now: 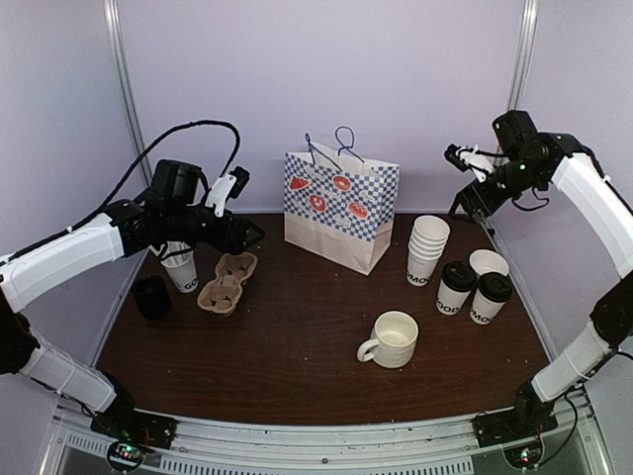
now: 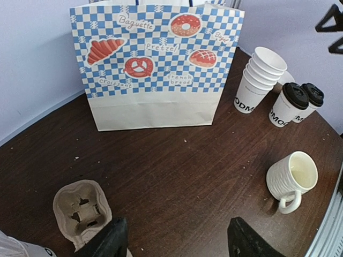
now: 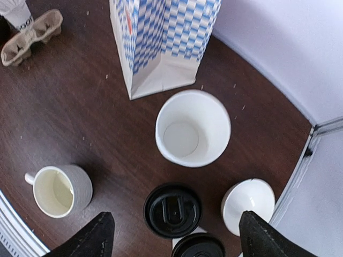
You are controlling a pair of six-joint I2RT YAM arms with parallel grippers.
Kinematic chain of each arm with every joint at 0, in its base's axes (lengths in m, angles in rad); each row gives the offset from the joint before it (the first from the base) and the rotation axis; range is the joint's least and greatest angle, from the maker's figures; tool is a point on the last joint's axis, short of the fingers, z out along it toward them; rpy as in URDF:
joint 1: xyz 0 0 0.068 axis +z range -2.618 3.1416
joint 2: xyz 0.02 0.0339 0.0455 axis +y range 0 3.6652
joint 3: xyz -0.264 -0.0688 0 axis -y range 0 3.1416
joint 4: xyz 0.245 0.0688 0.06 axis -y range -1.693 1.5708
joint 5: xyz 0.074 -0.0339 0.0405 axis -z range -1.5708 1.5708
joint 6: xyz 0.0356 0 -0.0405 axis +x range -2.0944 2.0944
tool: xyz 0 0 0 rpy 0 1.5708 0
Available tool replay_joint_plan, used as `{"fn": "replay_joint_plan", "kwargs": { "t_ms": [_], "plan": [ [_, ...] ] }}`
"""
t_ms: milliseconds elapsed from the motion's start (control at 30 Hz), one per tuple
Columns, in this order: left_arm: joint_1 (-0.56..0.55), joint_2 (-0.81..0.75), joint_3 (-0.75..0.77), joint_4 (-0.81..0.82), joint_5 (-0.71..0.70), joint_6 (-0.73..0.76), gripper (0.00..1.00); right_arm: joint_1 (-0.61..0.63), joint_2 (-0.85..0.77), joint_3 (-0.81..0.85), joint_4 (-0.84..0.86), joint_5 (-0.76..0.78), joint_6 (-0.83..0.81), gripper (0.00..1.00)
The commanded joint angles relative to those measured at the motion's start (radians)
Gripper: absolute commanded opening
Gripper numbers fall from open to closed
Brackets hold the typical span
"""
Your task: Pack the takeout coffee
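The takeout coffee is two white paper cups with black lids, standing side by side at the right of the table [image 1: 457,287] [image 1: 492,295]. The left wrist view shows both at the far right [image 2: 292,101] [image 2: 311,99]. My right gripper [image 1: 473,206] hangs high above them, open, with one lid [image 3: 172,210] between its fingers far below and the other [image 3: 198,247] at the frame's bottom edge. My left gripper [image 1: 247,236] is open and empty over the left side, high above the table near a cardboard cup carrier [image 1: 227,282] [image 2: 80,209]. A blue-checked paper bag [image 1: 341,203] [image 2: 155,69] stands upright at the back centre.
A stack of lidless paper cups [image 1: 427,247] [image 3: 193,128] and a single lidless white cup [image 1: 489,262] stand by the lidded pair. A white ceramic mug [image 1: 393,339] sits front centre. A lone lidless cup [image 1: 181,269] and a black object [image 1: 151,297] are at the left edge.
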Motion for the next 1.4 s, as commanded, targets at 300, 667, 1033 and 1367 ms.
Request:
{"fn": "replay_joint_plan", "kwargs": {
  "t_ms": [300, 667, 1033, 1367],
  "plan": [
    [-0.031, -0.127, 0.020, -0.148, 0.128, -0.095, 0.64, 0.138, 0.441, 0.638, -0.015, -0.167, 0.060, 0.74],
    [-0.030, -0.145, 0.029, -0.196, 0.186, -0.123, 0.65, 0.317, 0.661, 0.869, 0.027, 0.052, 0.011, 0.77],
    [-0.031, -0.101, 0.027, -0.182, 0.230, -0.132, 0.65, 0.322, 0.723, 0.878, 0.130, 0.038, -0.032, 0.77],
    [-0.031, -0.173, -0.032, -0.157, 0.214, -0.175, 0.65, 0.339, 0.780, 0.916, 0.146, 0.028, -0.043, 0.60]
  ]
}}
